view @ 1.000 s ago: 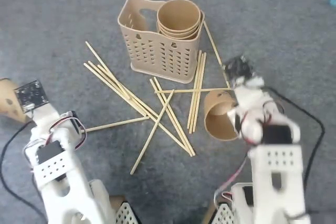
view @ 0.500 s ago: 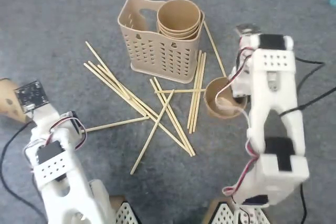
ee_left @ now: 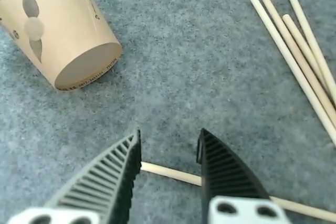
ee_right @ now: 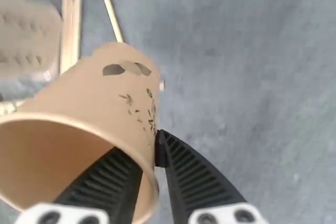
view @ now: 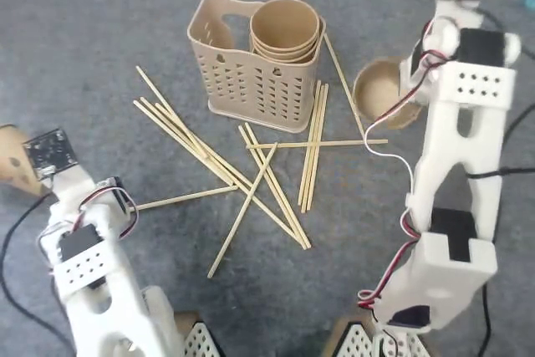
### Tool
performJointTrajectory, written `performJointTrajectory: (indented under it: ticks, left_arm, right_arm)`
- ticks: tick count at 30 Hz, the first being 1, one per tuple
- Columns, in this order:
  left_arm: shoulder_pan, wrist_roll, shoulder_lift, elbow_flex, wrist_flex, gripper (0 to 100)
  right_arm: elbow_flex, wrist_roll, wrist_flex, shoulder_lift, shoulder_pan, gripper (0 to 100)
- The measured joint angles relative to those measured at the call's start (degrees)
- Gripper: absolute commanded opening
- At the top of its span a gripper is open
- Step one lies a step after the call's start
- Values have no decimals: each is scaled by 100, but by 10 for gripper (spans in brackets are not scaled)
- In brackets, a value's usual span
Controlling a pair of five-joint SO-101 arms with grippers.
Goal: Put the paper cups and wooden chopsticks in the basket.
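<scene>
A tan perforated basket [view: 251,68] stands at the far middle of the carpet with stacked paper cups [view: 286,27] inside. Wooden chopsticks [view: 251,173] lie scattered in front of it. My right gripper [ee_right: 149,156] is shut on the rim of a paper cup [ee_right: 89,124], held tilted in the air right of the basket [view: 384,94]. Another paper cup [ee_left: 58,30] lies on its side at the far left [view: 12,160]. My left gripper [ee_left: 168,148] is part open just to the right of it, low over a single chopstick [ee_left: 168,173].
Grey carpet covers the table. Several chopsticks [view: 316,140] lean near the basket's right front corner, one more runs along its right side [view: 338,68]. A bundle of chopsticks [ee_left: 299,56] lies past the left gripper. Open carpet lies at the far left and far right.
The right arm has lifted the cup off the carpet and carried it up and away, to the right of the basket. The left arm has stayed put.
</scene>
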Motion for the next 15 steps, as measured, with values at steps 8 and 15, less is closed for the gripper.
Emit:
performJointTrajectory:
  ticks: [8,15]
  left_arm:
    - [26,-220,0,0,0,164]
    - [220,-290,0,70,0,164]
  right_arm:
    - [-2576,-35,0,-53,-703,8]
    - [-3560,-35,-79,-149,-2004,8]
